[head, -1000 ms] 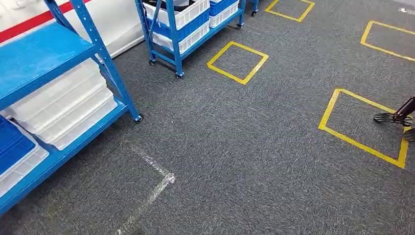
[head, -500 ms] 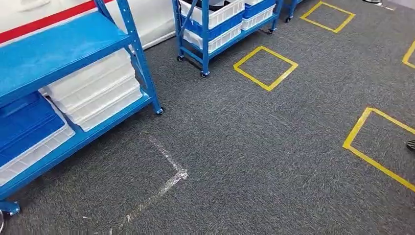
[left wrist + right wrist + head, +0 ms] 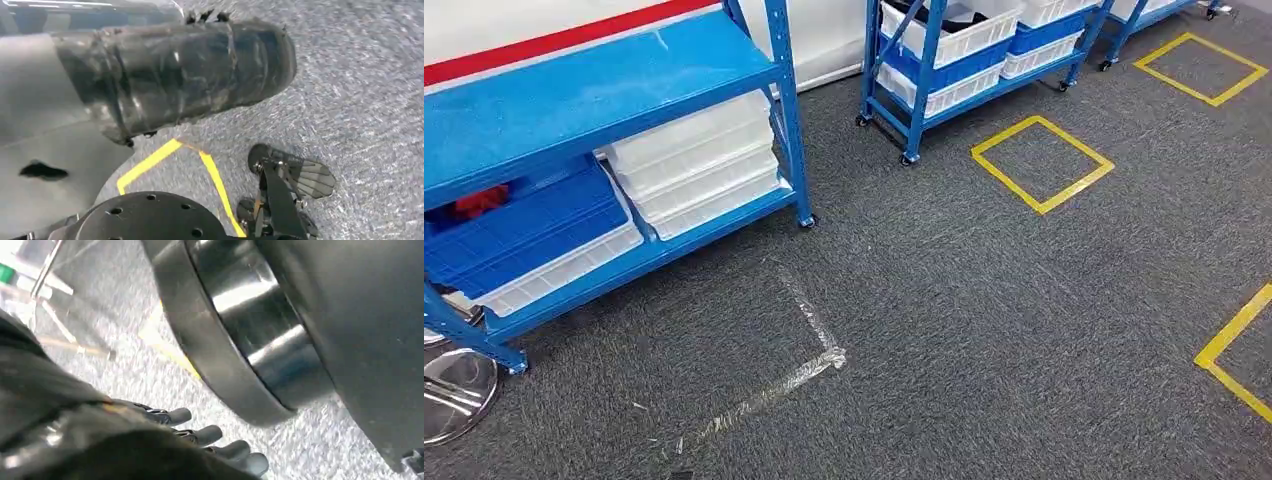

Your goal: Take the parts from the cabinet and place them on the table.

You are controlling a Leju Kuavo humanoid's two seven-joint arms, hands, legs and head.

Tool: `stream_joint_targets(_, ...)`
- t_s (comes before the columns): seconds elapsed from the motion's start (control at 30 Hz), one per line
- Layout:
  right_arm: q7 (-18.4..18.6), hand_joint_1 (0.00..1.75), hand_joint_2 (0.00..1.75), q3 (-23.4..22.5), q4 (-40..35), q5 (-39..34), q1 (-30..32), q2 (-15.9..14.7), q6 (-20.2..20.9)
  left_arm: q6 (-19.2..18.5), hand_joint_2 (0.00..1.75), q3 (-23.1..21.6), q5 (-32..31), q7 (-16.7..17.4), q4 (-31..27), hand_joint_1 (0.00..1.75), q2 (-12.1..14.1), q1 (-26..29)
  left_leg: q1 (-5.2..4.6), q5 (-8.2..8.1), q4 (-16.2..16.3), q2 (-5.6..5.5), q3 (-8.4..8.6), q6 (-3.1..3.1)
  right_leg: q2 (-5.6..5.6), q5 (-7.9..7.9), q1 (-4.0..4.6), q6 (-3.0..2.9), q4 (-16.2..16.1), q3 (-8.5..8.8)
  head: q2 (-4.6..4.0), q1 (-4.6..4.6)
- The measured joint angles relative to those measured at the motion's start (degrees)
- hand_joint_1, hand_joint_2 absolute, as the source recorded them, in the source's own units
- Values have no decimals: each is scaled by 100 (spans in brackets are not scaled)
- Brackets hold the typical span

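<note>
Head view: the whole scene has shifted right since the earlier frames, a camera turn. The blue cabinet (image 3: 614, 90) fills the upper left, white bins (image 3: 694, 165) and a blue bin (image 3: 524, 225) shelved inside; something red (image 3: 479, 200) is glimpsed behind. Right hand (image 3: 210, 440) fingers lie extended, nothing held. The left hand is open and empty. Yellow floor square (image 3: 1042, 163) upper right.

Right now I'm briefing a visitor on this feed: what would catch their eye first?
The big blue shelving rack at the left of the head view, with stacked white trays and a blue bin on its lower shelf. Then the yellow taped square on the grey carpet, near a second blue rack.
</note>
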Motion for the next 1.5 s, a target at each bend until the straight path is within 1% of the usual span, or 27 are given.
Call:
stream_joint_targets(0.07, -13, 0, 0, 68, -13, -35, -22, 0, -66, -87, 0, 92, -101, 99, 0, 0, 0, 36, 14, 25, -49, -119, -17, -76, -104, 14, 10, -59, -19, 46, 0, 4)
stream_joint_targets(0.1, -17, 0, 0, 74, -22, -83, -15, 7, -98, -116, 0, 113, -160, 138, 2, 0, 15, 43, 2, 9, -20, -115, -46, -95, -191, 51, -51, -109, -82, 81, 0, -2)
stream_joint_targets(0.17, -28, 0, 0, 79, -22, -160, -11, 7, -168, -190, 0, 127, -247, 192, 2, 0, 20, 47, -13, -320, 443, 391, -257, -141, -309, 63, -35, -171, -111, 96, 0, -46)
stream_joint_targets(0.23, -28, 0, 0, 111, -22, -216, 6, 11, -201, -229, 0, 153, -308, 192, 2, 0, 17, 36, 14, -710, 1322, 564, -690, -190, -480, 48, -17, -191, -111, 102, 0, -39)
stream_joint_targets(0.3, -26, 0, 0, 140, -22, -247, 16, 9, -254, -234, 0, 170, -359, 181, 2, 0, 17, 32, 48, -705, 1613, 606, -853, -221, -637, 21, -16, -187, -108, 114, 0, -39)
stream_joint_targets(0.33, -26, 0, 0, 153, -22, -269, 14, 9, -269, -238, 0, 179, -380, 177, 2, 0, 20, 34, 61, -545, 1415, 632, -752, -232, -703, 7, -16, -185, -108, 128, 0, -39)
stream_joint_targets(0.4, -28, 0, 0, 157, -22, -286, 12, 26, -299, -286, 0, 183, -468, 155, 2, 0, 35, 42, 70, -79, 529, 768, -272, -227, -825, -38, -24, -149, -101, 184, 0, -39)
stream_joint_targets(0.43, -33, 0, 0, 157, -22, -293, 12, 31, -321, -334, 0, 183, -509, 144, 2, 0, 48, 41, 60, 38, 78, 1014, -33, -205, -883, -67, -14, -117, -96, 219, 0, -44)
stream_joint_targets(0.47, -35, 0, 0, 157, -22, -295, 10, 35, -350, -383, 0, 183, -551, 138, 2, 0, 50, 18, -17, -22, -9, 1126, 37, -163, -930, -109, 47, -66, -62, 222, 0, -42)
stream_joint_targets(0.6, -35, 0, 0, 164, -26, -326, -18, 59, -448, -573, 0, 181, -605, 188, 2, 0, 76, 24, 2, -1, -33, 830, 17, -18, -1150, -160, 36, 39, -96, 312, 0, -29)
stream_joint_targets(0.67, -35, 0, 0, 164, -35, -418, -16, 70, -555, -610, 0, 181, -645, 240, 2, 0, 83, 32, 41, 21, -72, 728, 40, 46, -634, -441, -10, 87, 295, 144, 0, 31)
stream_joint_targets(0.7, -33, 0, 0, 164, -35, -459, -9, 74, -608, -610, 0, 181, -664, 251, 2, 0, 85, 15, 41, 32, -72, 670, 30, 75, -504, -670, -11, 96, 749, -78, 0, 44)
stream_joint_targets(0.77, -31, 0, 0, 164, -33, -505, 11, 74, -647, -627, 0, 181, -689, 267, 2, 0, 85, -4, 34, 30, -65, 516, 20, 83, -413, -974, -7, 108, 1610, -528, 0, 39)
stream_joint_targets(0.83, -31, 0, 0, 166, -33, -496, 19, 74, -649, -627, 0, 181, -717, 267, 2, 0, 87, 2, 32, 28, -47, 345, 27, 81, -401, -750, -12, 102, 1613, -606, 0, 37)
stream_joint_targets(0.9, -13, 0, 0, 168, -33, -444, 16, 72, -616, -625, 0, 181, -715, 264, 2, 0, 90, 4, 35, 20, -10, 165, 27, 68, -287, -163, -28, 67, 681, -234, 0, 42)
stream_joint_targets(0.93, 2, 0, 0, 177, -33, -391, 14, 72, -603, -618, 0, 181, -704, 264, 2, 0, 87, 4, 42, 10, 14, 103, 11, 52, -14, 41, -52, 49, 200, -33, 0, 46)
stream_joint_targets(0.97, 33, 0, 0, 203, -28, -330, 13, 72, -584, -601, 0, 181, -691, 243, 2, 0, 87, -5, 6, -9, 62, 50, -21, 19, 229, -42, -46, 51, 59, -8, 0, 35)
stream_joint_targets(1.07, 81, 0, 0, 291, -28, -225, -22, 72, -559, -542, 0, 181, -649, 113, 2, 0, 87, 14, 31, 22, 10, -112, -63, -88, 12, -18, 3, -4, 55, 0, 0, 33)
stream_joint_targets(1.1, 96, 0, 0, 299, -31, -210, -18, 72, -557, -529, 0, 181, -634, 92, 4, 0, 92, 28, 27, 35, 10, -173, -104, -129, -68, 20, -56, -62, -9, 60, 0, 42)
stream_joint_targets(1.17, 111, 0, 0, 306, -33, -192, -15, 85, -555, -518, 0, 183, -619, 79, 4, 0, 105, 39, 4, -169, 267, 394, -185, -161, -206, 59, -58, -128, -58, 84, 0, -22)
stream_joint_targets(1.2, 111, 0, 0, 319, -33, -188, -11, 87, -555, -511, 0, 183, -618, 72, 4, 0, 105, 25, 18, -391, 628, 536, -364, -187, -287, 54, -48, -143, -58, 83, 0, -46)
stream_joint_targets(1.27, 120, 0, 0, 358, -31, -188, 11, 85, -549, -507, 0, 183, -601, 59, 4, 0, 101, 10, 38, -788, 1528, 615, -806, -232, -491, 32, -33, -161, -50, 83, 0, -42)
stream_joint_targets(1.3, 127, 0, 0, 358, -28, -190, 12, 83, -538, -507, 0, 183, -588, 59, 4, 0, 94, 11, 47, -816, 1753, 627, -919, -251, -581, 21, -31, -163, -44, 83, 0, -35)
stream_joint_targets(1.37, 166, 0, 0, 358, -28, -232, 10, 85, -454, -527, 0, 183, -544, 61, 4, 0, 94, 12, 66, -561, 1510, 649, -812, -266, -620, -59, -34, -136, -38, 102, 0, -39)
stream_joint_targets(1.43, 398, 0, 0, 360, -28, -429, -7, 90, -205, -555, 0, 183, -518, 65, 4, 0, 96, 54, 67, 15, 333, 723, -72, -222, -715, -185, -55, -70, -15, 258, 0, -55)
stream_joint_targets(1.47, 489, 0, 0, 360, -28, -509, -5, 92, -127, -557, 0, 183, -518, 68, 4, 0, 96, 52, 46, -128, 88, 810, 125, -181, -751, -218, -66, -47, -45, 288, 0, -50)
stream_joint_targets(1.5, 559, 0, 0, 360, -28, -568, -16, 92, -90, -557, 0, 183, -520, 70, 4, 0, 96, 38, 28, -208, 100, 884, 114, -124, -776, -235, -59, -20, -77, 337, 0, -48)
